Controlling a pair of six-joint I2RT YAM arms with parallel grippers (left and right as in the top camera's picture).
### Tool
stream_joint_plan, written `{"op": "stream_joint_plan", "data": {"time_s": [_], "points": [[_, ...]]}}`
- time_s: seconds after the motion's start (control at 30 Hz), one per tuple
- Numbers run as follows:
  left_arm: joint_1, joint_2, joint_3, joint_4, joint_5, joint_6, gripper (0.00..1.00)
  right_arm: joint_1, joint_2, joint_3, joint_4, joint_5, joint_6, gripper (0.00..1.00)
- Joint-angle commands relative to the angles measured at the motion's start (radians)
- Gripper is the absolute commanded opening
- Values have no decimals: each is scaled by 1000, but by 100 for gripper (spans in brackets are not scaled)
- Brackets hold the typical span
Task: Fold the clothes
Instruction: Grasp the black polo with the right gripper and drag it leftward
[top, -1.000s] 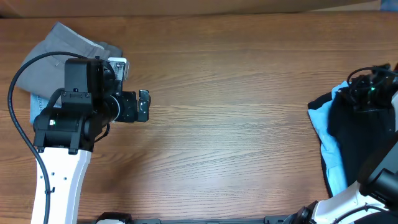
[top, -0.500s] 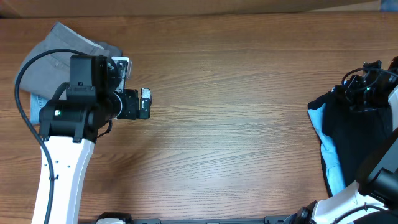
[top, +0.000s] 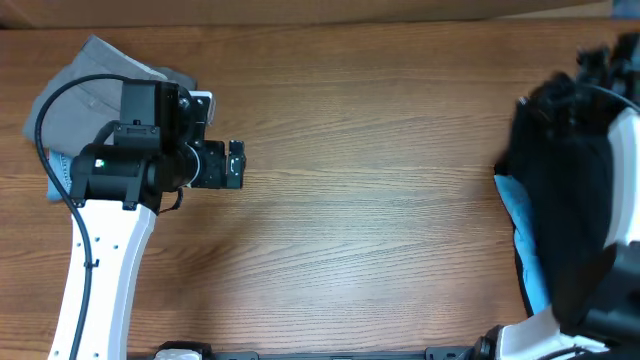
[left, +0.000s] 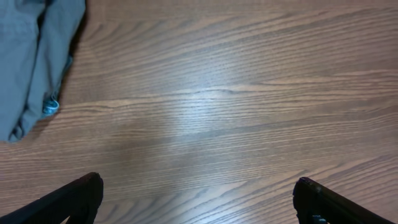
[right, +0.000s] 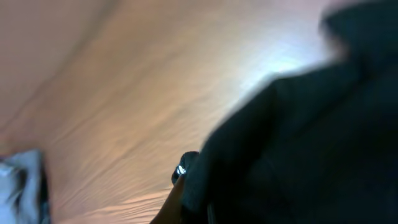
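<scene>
The black T-shirt (top: 565, 190) hangs lifted at the table's right edge, raised toward the overhead camera. In the right wrist view it (right: 298, 137) fills the right half, blurred. My right gripper (right: 186, 171) is mostly buried in this black cloth and appears shut on it; only one fingertip shows. My left gripper (top: 233, 165) is open and empty over bare wood at the left; both its fingertips show in the left wrist view (left: 199, 196). A folded grey garment (top: 90, 80) lies at the far left behind the left arm, and also shows in the left wrist view (left: 37, 56).
A light blue garment (top: 522, 225) lies under the black T-shirt at the right edge. The wooden table (top: 380, 180) stretches between the two arms. A black cable (top: 45, 110) loops over the grey garment.
My right arm has lifted the black T-shirt up off the pile, so it now looks larger and taller. The left arm has shifted slightly to the right.
</scene>
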Motion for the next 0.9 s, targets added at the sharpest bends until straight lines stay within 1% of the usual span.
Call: {"op": "stream_joint_plan", "data": {"time_s": [0.0, 0.17, 0.3, 0.33, 0.37, 0.47, 0.5, 0.53, 0.57, 0.63, 0.7, 0.87], "points": [[6, -45, 89, -25, 0, 16, 100, 164, -69, 105, 10, -54, 48, 4], [6, -58, 225, -121, -76, 11, 100, 463, -67, 124, 47, 14, 117, 4], [6, -63, 345, -204, -161, -26, 100, 721, -57, 124, 84, 71, 163, 4], [6, -65, 372, -221, -177, -27, 100, 782, -55, 124, 90, 92, 172, 5], [6, -66, 401, -240, -188, -26, 100, 846, -51, 124, 93, 121, 175, 13], [6, -72, 467, -279, -208, -26, 100, 965, -51, 124, 85, 210, 200, 48], [6, -74, 484, -287, -208, -26, 100, 991, -55, 124, 80, 248, 203, 57], [6, -77, 497, -293, -208, -26, 100, 1003, -59, 124, 75, 285, 216, 63], [6, -80, 509, -296, -208, -26, 100, 1005, -65, 124, 66, 322, 233, 67], [6, -86, 516, -296, -205, -26, 100, 989, -80, 124, 48, 372, 256, 70], [6, -89, 516, -296, -193, -26, 100, 957, -106, 124, 39, 378, 255, 72], [4, -62, 509, -295, -64, -22, 100, 842, -214, 125, 40, 378, 251, 72]]}}
